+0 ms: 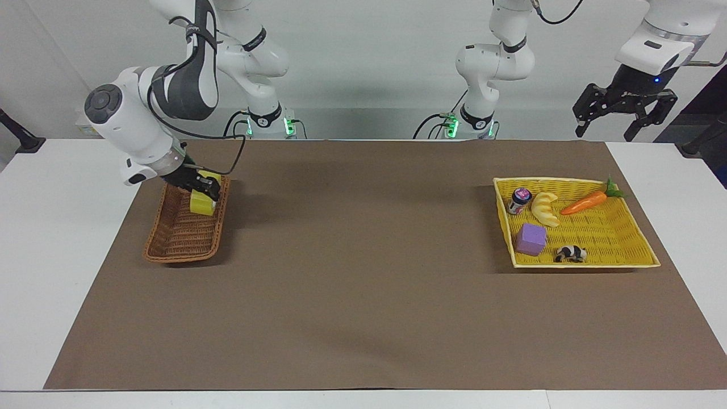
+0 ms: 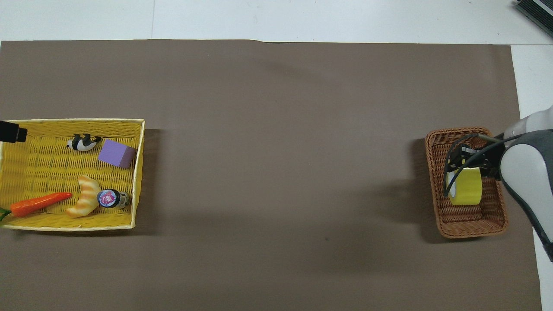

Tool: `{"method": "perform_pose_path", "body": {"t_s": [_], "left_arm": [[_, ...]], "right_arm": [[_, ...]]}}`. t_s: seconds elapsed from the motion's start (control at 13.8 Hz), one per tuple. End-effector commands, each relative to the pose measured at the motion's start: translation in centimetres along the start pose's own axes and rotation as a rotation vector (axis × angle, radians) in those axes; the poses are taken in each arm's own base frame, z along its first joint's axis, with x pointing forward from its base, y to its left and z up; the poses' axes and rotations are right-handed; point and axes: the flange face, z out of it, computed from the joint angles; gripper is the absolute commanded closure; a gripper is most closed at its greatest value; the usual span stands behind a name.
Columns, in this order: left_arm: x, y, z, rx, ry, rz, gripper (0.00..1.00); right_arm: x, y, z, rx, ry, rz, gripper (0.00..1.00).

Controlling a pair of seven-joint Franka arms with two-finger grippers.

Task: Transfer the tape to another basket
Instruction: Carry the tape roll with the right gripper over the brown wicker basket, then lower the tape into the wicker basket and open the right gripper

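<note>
Gripping tape (image 1: 203, 203), right tool (image 1: 200, 184) clamped

- white glossy Franka arms (image 1: 136, 128), dark grey joint bands
- black two-finger grippers (image 1: 623, 108)
- black cable loops at wrist
- green LEDs at bases

The tape (image 1: 202, 203) is a wide roll of glossy yellow tape with a white inner core, held edgewise above the interior of the basket (image 1: 170, 250). The basket is a narrow oblong container of brown woven wicker with sloped sides. It rests upright on the counter (image 1: 363, 295) at the right arm's end.
</note>
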Motion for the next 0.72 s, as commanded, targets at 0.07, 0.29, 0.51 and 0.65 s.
{"method": "perform_pose_path", "body": {"t_s": [0.07, 0.29, 0.51, 0.65], "left_arm": [[-0.3, -0.4, -0.5, 0.014, -0.012, 0.004, 0.00], [-0.3, -0.4, -0.5, 0.014, -0.012, 0.004, 0.00], [-0.3, -0.4, -0.6, 0.014, -0.010, 0.004, 0.00], [-0.3, -0.4, -0.6, 0.014, -0.010, 0.004, 0.00]], "right_arm": [[-0.4, 3.8, 3.1, -0.011, 0.023, -0.038, 1.00], [-0.1, 4.6, 5.4, -0.012, 0.035, -0.075, 0.22], [0.1, 4.5, 3.6, -0.025, 0.041, -0.103, 0.00], [0.5, 3.6, 0.6, -0.027, 0.067, -0.117, 0.00]]}}
